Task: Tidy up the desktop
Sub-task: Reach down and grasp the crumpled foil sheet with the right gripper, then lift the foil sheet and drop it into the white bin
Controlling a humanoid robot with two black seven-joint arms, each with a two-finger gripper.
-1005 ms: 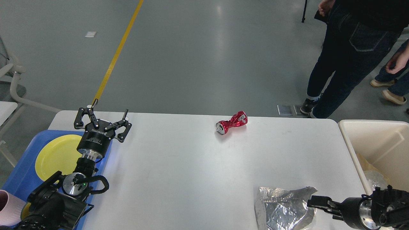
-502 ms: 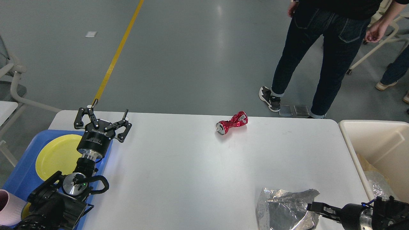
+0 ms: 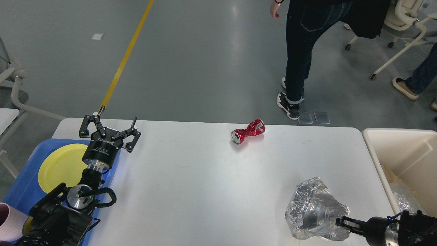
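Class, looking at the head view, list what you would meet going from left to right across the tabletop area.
Yellow plate → left gripper → crushed red can → crumpled foil bag → cream bin.

Quick headcount, nothing fancy. One white counter (image 3: 205, 191). One crushed red can (image 3: 247, 131). One crumpled silver foil bag (image 3: 312, 208). One blue tray (image 3: 20, 184) with exactly one yellow plate (image 3: 59, 165) in it. One pink cup (image 3: 8, 225) down in the corner, only partly in shot. One cream bin (image 3: 403, 150) off to the right, with some crinkly stuff inside I can't really count. Two black robot arms, so two grippers: left gripper (image 3: 109, 128), right gripper (image 3: 343, 223). On the floor: one yellow line (image 3: 126, 54), and at least two people, cropped.
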